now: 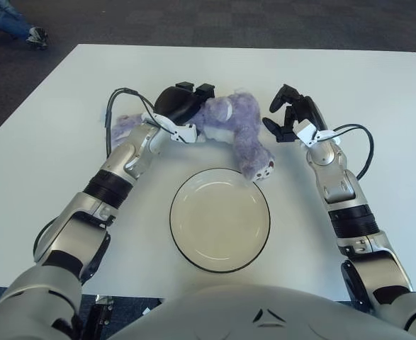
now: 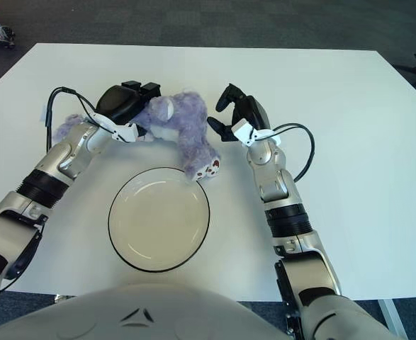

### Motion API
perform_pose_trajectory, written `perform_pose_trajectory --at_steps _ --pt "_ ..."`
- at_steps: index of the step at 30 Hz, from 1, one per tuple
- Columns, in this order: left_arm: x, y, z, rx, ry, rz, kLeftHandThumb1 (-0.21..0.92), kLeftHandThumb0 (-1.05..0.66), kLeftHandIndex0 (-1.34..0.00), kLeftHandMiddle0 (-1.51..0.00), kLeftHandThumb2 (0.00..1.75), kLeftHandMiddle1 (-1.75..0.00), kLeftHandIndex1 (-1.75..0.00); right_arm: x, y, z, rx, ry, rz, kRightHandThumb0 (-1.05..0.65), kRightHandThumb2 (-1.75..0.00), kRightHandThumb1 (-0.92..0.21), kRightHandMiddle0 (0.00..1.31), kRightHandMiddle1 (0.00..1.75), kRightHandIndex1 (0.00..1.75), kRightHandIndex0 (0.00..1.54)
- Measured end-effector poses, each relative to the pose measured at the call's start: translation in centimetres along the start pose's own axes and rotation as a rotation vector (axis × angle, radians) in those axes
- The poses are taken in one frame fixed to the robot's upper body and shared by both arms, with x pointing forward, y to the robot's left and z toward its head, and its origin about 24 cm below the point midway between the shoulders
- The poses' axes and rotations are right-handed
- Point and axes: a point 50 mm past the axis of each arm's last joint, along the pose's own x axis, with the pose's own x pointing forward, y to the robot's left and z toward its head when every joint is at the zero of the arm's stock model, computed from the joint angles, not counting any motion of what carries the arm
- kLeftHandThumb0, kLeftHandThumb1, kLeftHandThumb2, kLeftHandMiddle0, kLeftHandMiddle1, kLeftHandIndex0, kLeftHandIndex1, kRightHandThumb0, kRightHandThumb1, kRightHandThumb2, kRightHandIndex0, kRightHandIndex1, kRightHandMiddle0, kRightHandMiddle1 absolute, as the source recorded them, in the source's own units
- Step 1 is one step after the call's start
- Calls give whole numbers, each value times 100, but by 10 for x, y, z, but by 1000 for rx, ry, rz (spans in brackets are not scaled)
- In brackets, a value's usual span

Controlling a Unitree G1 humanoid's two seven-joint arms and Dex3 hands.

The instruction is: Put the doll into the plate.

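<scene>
White table (image 1: 378, 106) fills most of both views, with dark carpet beyond its far edge. Near the front sits the plate (image 1: 220, 219), round, pale, dark-rimmed, with nothing in it.

Just behind the plate lies the doll (image 1: 230, 122), a purple plush animal stretched across the table. One leg reaches toward the plate, and its foot (image 1: 263, 168) is at or just over the far rim; whether it touches the rim I cannot tell. The rest of the body is on the table, outside the plate.

The left hand (image 1: 183, 106) is on top of the doll's left part, its dark fingers curled over the plush in what looks like a grasp, though the fingertips are hidden in the fur. The right hand (image 1: 287, 117) shows just right of the doll, fingers spread and holding nothing; it is close to the plush but appears apart from it.

As a judgement, the task is at an early to middle stage: the doll seems gripped by one hand but not lifted, and it is not in the plate. What is left is to raise or drag it the short way forward, set its body inside the rim, and let go. The right hand may help by steadying the far end.
</scene>
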Motion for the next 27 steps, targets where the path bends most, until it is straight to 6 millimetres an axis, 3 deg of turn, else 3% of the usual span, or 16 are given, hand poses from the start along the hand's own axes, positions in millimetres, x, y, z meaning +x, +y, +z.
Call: perform_pose_trajectory --at_steps 1,3,6,8,10,18,27 --pt "0 0 0 -4 -1 -1 -6 0 -66 -91 175 -175 -174 0 0 0 -1 3 7 -37 -65 -80 29 171 175 86" --pt "1 0 1 -8 -3 -2 -6 0 -66 -91 175 -175 -174 0 0 0 -3 5 16 -51 -77 -65 12 157 175 84" --pt "1 -1 1 -7 -2 -2 -6 0 -66 -91 175 -175 -173 0 -1 1 -4 8 27 -60 -85 -58 4 143 150 27" --pt "1 -1 1 -4 -1 -2 -6 0 -66 -91 175 -175 -173 0 -1 3 -5 8 30 -62 -87 -56 2 139 144 14" --pt "1 -1 1 4 -1 -1 -6 0 -67 -91 175 -175 -173 -1 -2 3 -3 10 39 -68 -83 -59 1 126 114 6" --pt "2 -3 2 17 9 9 -7 0 -67 -91 175 -175 -173 -2 1 2 57 66 167 -83 -62 -72 0 89 62 0" --pt "4 -6 3 14 33 10 -6 0 -66 -91 175 -175 -173 -6 5 -1 164 151 311 -80 -61 -70 0 68 50 0"
